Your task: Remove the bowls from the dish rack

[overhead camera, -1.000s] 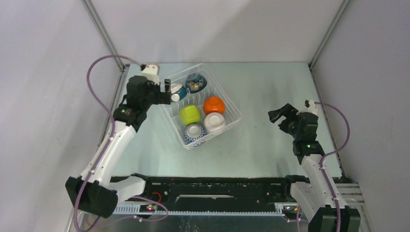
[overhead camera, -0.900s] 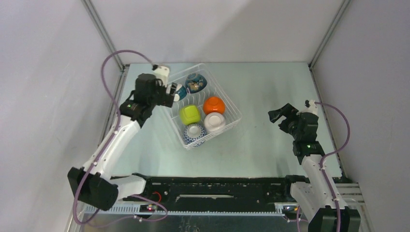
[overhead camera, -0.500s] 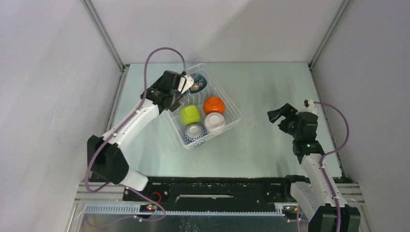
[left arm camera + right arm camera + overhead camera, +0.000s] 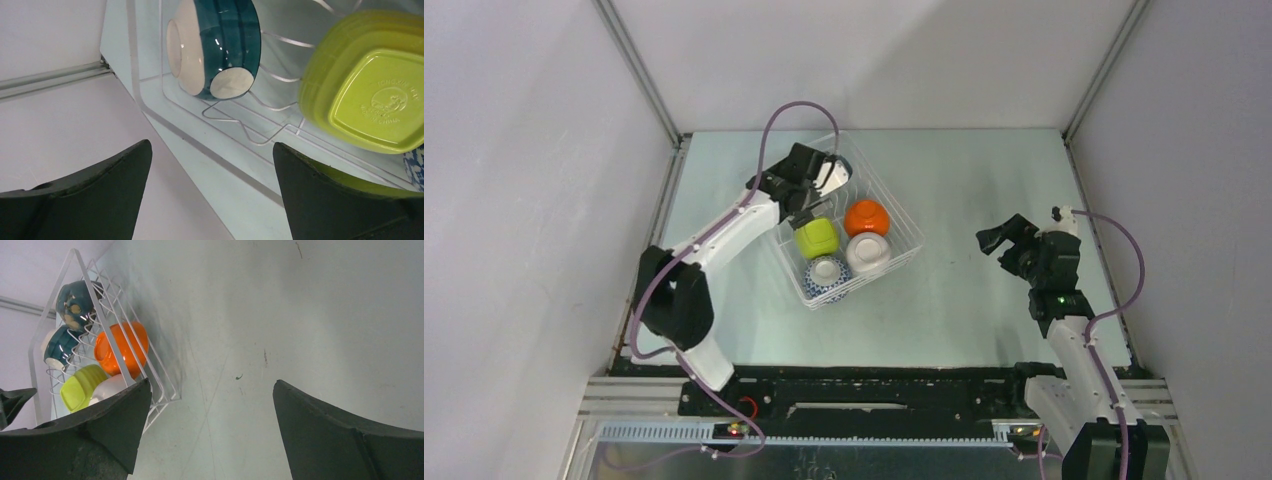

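Note:
The white wire dish rack (image 4: 902,232) stands at the table's centre-left. In the top view it shows the orange bowl (image 4: 866,216), lime green bowl (image 4: 817,238), white bowl (image 4: 868,254) and blue-and-white bowl (image 4: 826,275). My left gripper (image 4: 807,203) is open and empty over the rack's far-left part, and the arm hides the two dark bowls there. The left wrist view shows the teal-and-white bowl (image 4: 215,47) on edge ahead of my gripper (image 4: 211,145), with the lime bowl (image 4: 370,85) to its right. My right gripper (image 4: 999,233) is open and empty, apart from the rack.
The right wrist view shows the rack (image 4: 103,315) to the left with the dark patterned bowl (image 4: 75,300), teal-and-white bowl (image 4: 57,347) and orange bowl (image 4: 122,347). Bare table (image 4: 280,315) lies ahead of the right gripper (image 4: 211,384). Walls enclose the table on three sides.
My left arm has turned and lowered its gripper over the rack's far-left part, covering the two dark bowls. The right arm has barely moved.

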